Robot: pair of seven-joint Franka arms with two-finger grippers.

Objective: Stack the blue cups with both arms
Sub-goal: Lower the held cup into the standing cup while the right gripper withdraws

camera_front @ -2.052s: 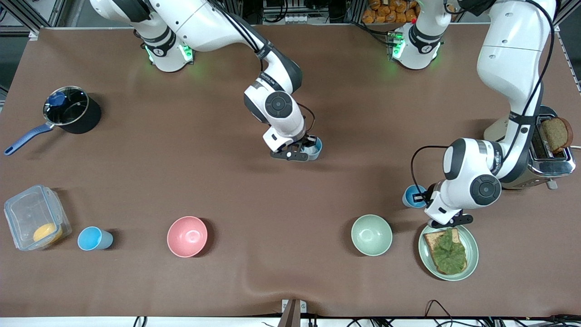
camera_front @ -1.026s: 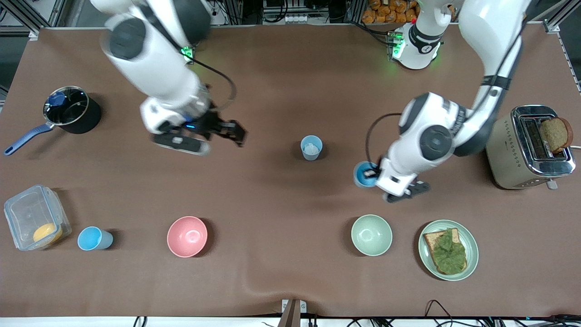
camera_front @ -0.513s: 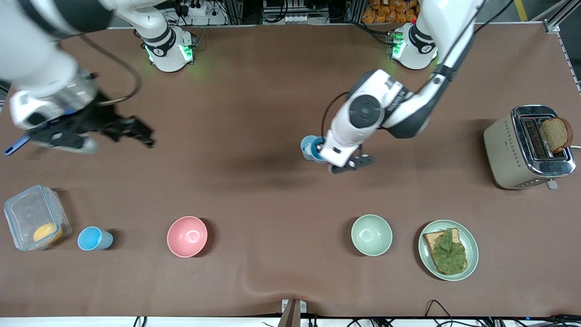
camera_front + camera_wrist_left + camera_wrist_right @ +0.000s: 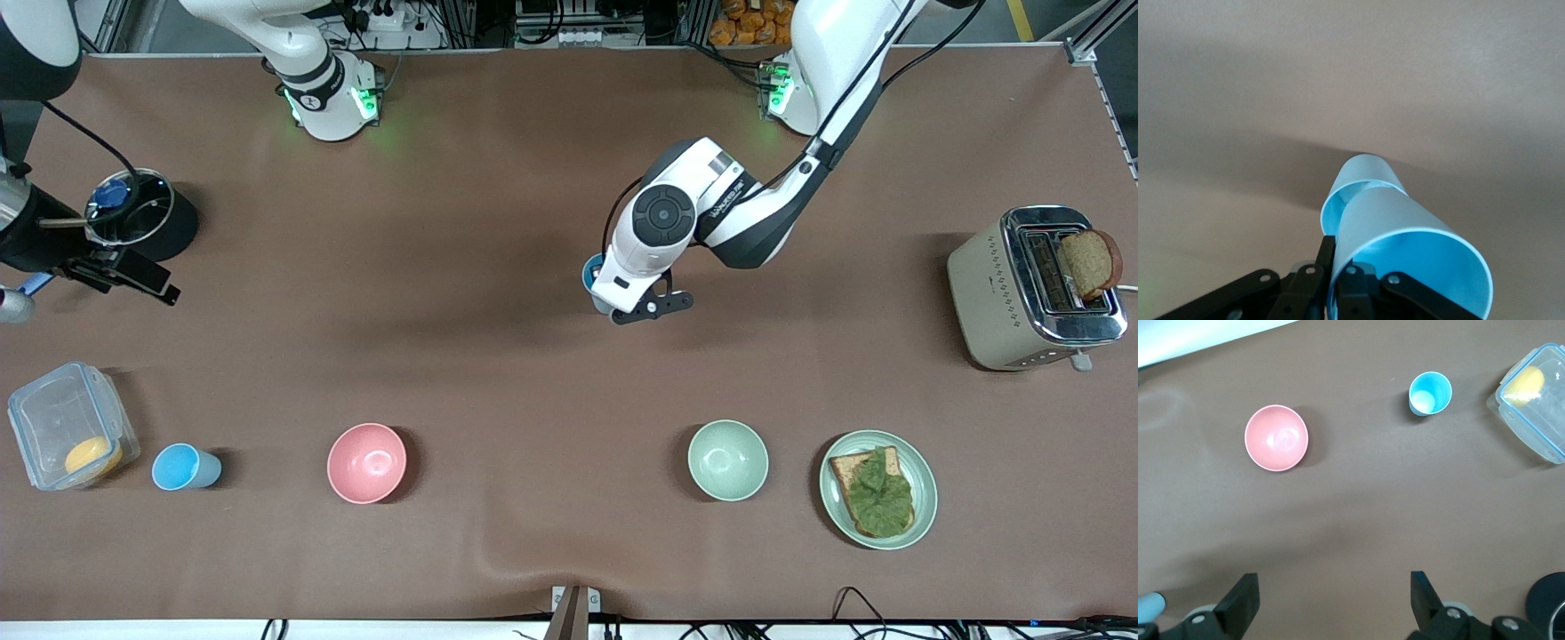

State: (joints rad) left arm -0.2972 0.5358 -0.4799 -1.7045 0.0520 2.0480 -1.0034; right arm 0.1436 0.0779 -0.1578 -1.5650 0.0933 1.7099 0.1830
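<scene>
My left gripper (image 4: 620,297) is over the middle of the table, shut on the rim of a bright sky-blue cup (image 4: 1405,250). In the left wrist view the gripper (image 4: 1335,263) pinches the cup's wall, and the cup's base sits in the mouth of the paler blue cup (image 4: 1361,175) below it. In the front view only a blue edge of these cups (image 4: 590,271) shows beside the wrist. My right gripper (image 4: 133,274) is open and empty, up in the air beside the black pot (image 4: 142,213). Another bright blue cup (image 4: 182,468) stands alone near the front edge and shows in the right wrist view (image 4: 1430,393).
A pink bowl (image 4: 366,462), a pale green bowl (image 4: 727,460) and a plate with topped toast (image 4: 925,493) stand along the front. A clear lidded box (image 4: 53,418) is beside the lone cup. A toaster (image 4: 1005,293) stands at the left arm's end.
My left arm carried the bright cup from beside the plate to the paler cup in the middle. My right arm let go of the paler cup and swung away to the pot.
</scene>
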